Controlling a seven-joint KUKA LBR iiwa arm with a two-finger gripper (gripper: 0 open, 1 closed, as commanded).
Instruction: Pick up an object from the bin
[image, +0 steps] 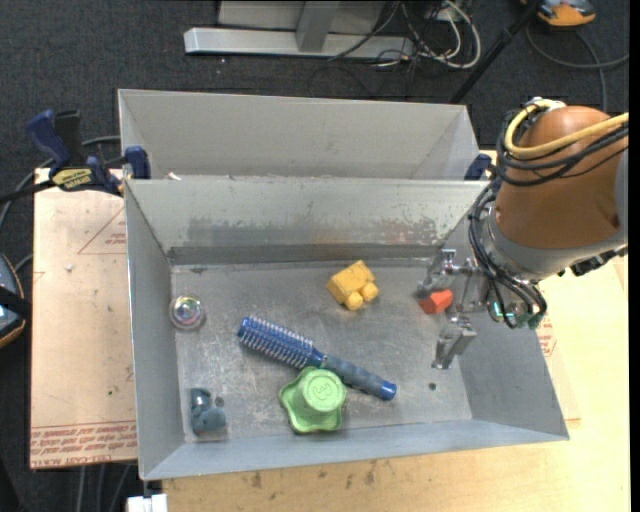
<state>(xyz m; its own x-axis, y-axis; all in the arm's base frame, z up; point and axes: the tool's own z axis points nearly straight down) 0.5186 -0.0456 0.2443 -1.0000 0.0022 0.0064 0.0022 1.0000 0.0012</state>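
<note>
Gripper (447, 306) hung low at right end of grey metal bin (150, 300). 2 metal fingers stood apart, straddling small red block (434, 300) on floor near right wall, not clamped. Judged: spread set for closing on block. Yellow blocky toy (352, 284) sat near, to its left. Blue bristled plastic hairbrush (310, 355) and green flower-shaped lid (315, 400) lay close together.

Orange domed cover (560, 190), yellow cable (515, 125) looped over it — silver metal fingers (452, 345).
</note>
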